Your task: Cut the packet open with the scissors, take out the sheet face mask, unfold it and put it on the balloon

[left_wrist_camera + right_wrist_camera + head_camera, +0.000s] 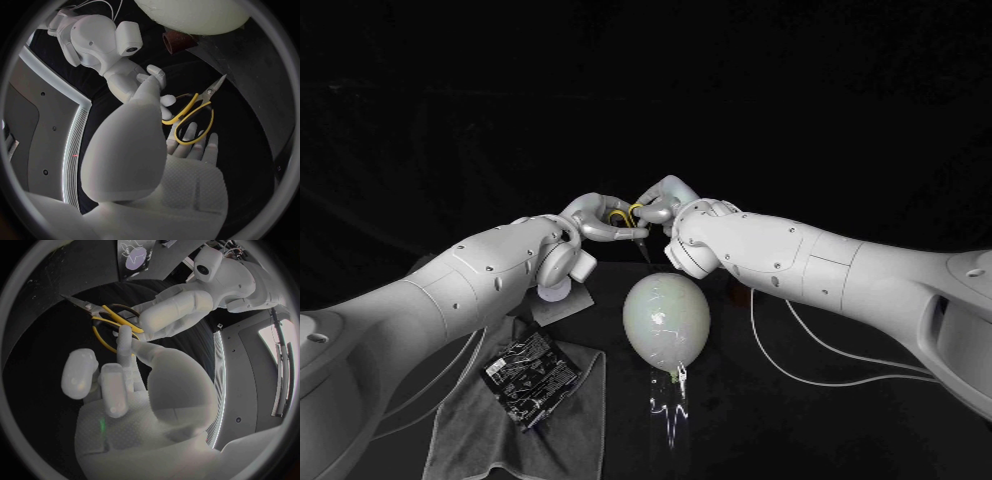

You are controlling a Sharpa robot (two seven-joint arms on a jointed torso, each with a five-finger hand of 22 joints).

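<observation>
White print on the packet (531,375) is too small to read.

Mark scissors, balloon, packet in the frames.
scissors (205,99), left wrist view, where the blades meet the yellow handles.
balloon (666,318), head view, middle of its body.
packet (528,368), head view, centre of its printed face.

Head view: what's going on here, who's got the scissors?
Both hands meet above the black table, sharing the yellow-handled metal scissors. The left hand grips the handles, and a finger of the right hand sits at a handle loop. The dark printed packet lies on the grey cloth with no hand touching it. The pale egg-shaped balloon stands beside it. Cutting has not started yet.
</observation>
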